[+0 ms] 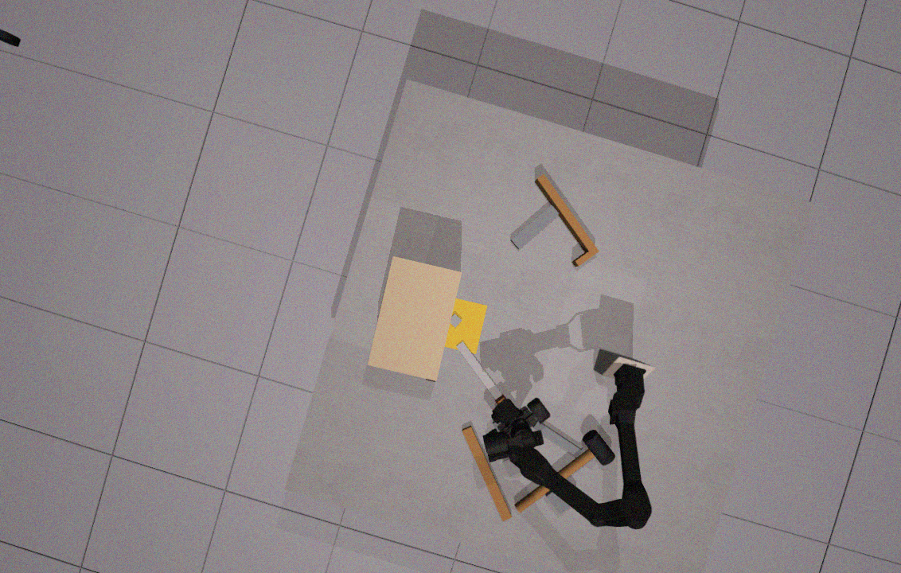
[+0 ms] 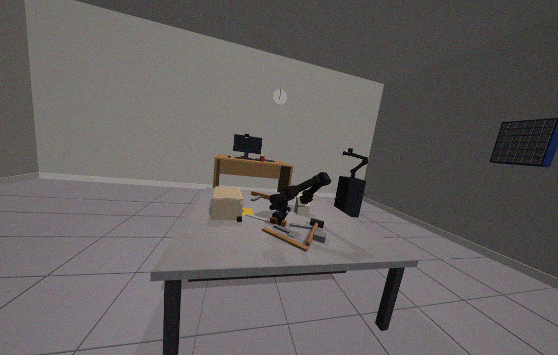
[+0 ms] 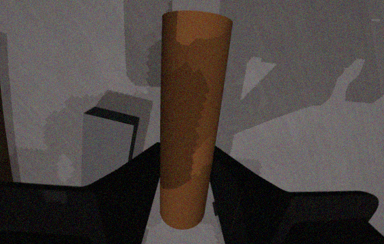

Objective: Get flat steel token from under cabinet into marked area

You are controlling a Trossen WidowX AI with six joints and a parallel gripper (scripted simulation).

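The token (image 1: 455, 320) shows as a small grey piece on the yellow marked area (image 1: 473, 321) (image 2: 249, 211), close to the front of the cabinet (image 1: 415, 317) (image 2: 226, 205). Whether it touches the cabinet I cannot tell. My gripper (image 1: 501, 403) (image 2: 278, 220) (image 3: 185, 149) is shut on the orange-brown round handle of a tool with a long, thin grey blade (image 1: 480, 372) (image 2: 258, 218). The blade points at the cabinet, and its tip overlaps the near edge of the yellow area in the top view, apart from the token. The tip's height is unclear.
A wooden strip (image 1: 486, 473) (image 2: 284, 238) and a black-headed hammer (image 1: 598, 447) (image 2: 316, 223) lie near my gripper, with grey pieces beneath the arm. An L-shaped wooden piece (image 1: 566, 213) with a grey bar (image 1: 533, 227) lies farther back. A small black block (image 2: 239, 219) is by the cabinet's corner.
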